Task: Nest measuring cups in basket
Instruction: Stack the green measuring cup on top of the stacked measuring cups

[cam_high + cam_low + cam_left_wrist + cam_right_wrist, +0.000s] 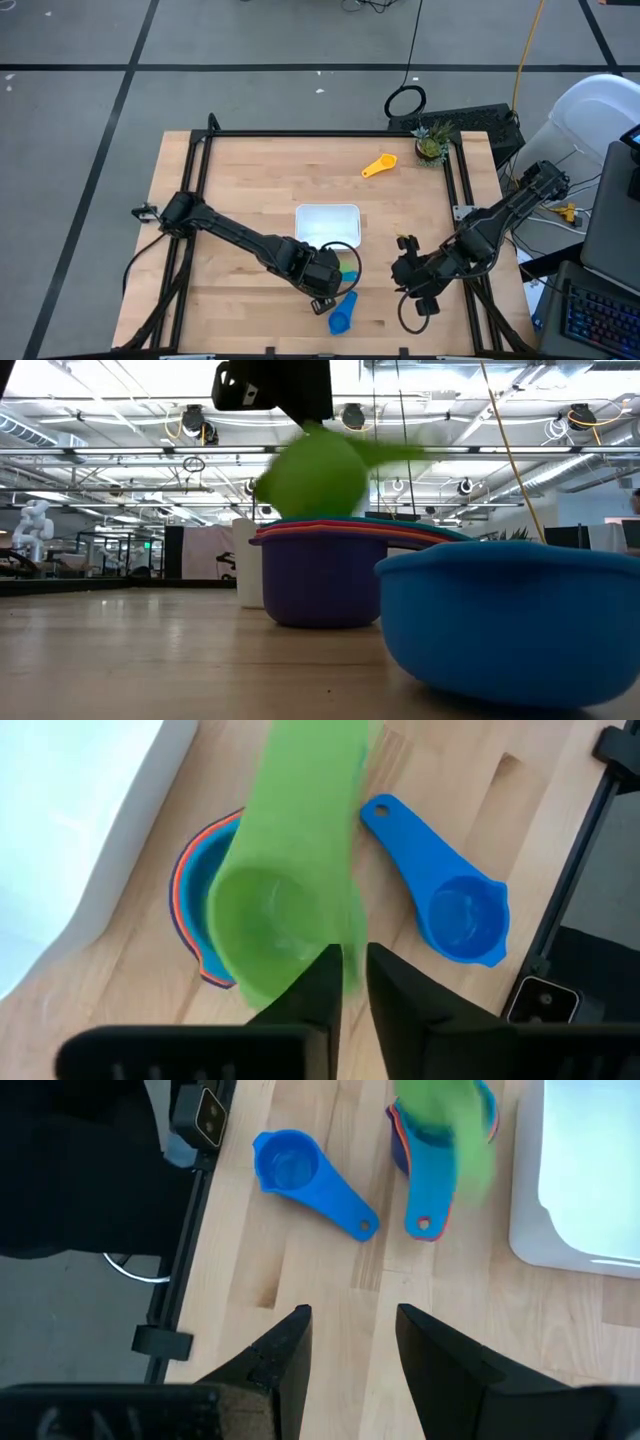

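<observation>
A stack of nested measuring cups point(197, 885), dark blue outside with orange and light blue inside, stands on the table just in front of the white basket point(300, 212). Right over it a green cup point(280, 910), tilted and blurred, hangs under my left gripper point(355, 975), whose fingers stand a narrow gap apart. A blue cup point(460, 915) lies on the wood near the front edge. A yellow-orange cup point(378, 165) lies far back. My right gripper point(350, 1340) hovers open over bare wood to the right, holding nothing. My left gripper points steeply down at the green cup's bowl rim point(340, 955), on the side away from the handle. Its fingers are slightly apart there. The cup shows blurred just above the stack, its handle point(310, 780) pointing away. Whether the fingers still touch the rim I cannot tell.
A small potted plant point(432, 146) stands at the table's far right corner. The black frame rails point(330, 133) run along the table's sides. Bare wood lies left of the basket and between the two grippers.
</observation>
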You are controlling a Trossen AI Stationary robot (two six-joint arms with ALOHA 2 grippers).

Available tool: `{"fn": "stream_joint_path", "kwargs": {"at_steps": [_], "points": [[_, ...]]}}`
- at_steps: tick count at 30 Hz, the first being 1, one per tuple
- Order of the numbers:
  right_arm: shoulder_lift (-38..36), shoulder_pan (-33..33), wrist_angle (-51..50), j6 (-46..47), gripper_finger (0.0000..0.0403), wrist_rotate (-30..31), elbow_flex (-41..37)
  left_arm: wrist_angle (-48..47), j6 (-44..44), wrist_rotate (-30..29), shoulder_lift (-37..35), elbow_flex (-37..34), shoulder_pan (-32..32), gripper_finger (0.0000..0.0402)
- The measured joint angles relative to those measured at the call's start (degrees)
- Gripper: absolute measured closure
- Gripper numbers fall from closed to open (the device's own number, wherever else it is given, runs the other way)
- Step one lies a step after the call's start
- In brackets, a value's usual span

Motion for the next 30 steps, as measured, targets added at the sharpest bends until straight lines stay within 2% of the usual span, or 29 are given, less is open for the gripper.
{"fn": "stream_joint_path", "kwargs": {"at_steps": [5, 13, 21, 30], "points": [[0.0, 0.0, 0.0, 0.0, 0.0264, 0.0, 0.0, 0.0, 0.1, 0.0, 0.0, 0.0, 0.3, 0.0317], [0.0, 0.0, 0.0, 0.0, 0.0264, 0.0, 0.0, 2.2, 3.5, 0.0, 0.0, 0.0, 1.2, 0.0293], [0.0, 0.0, 0.0, 0.7, 0.0264, 0.0, 0.0, 2.4, 13.8, 0.0, 0.0, 0.0, 0.6, 0.0289], [0.0, -0.2, 2.6, 1.3, 0.0264, 1.2, -1.1, 0.9, 17.4, -3.6, 0.0, -0.1, 0.6, 0.0289]]}}
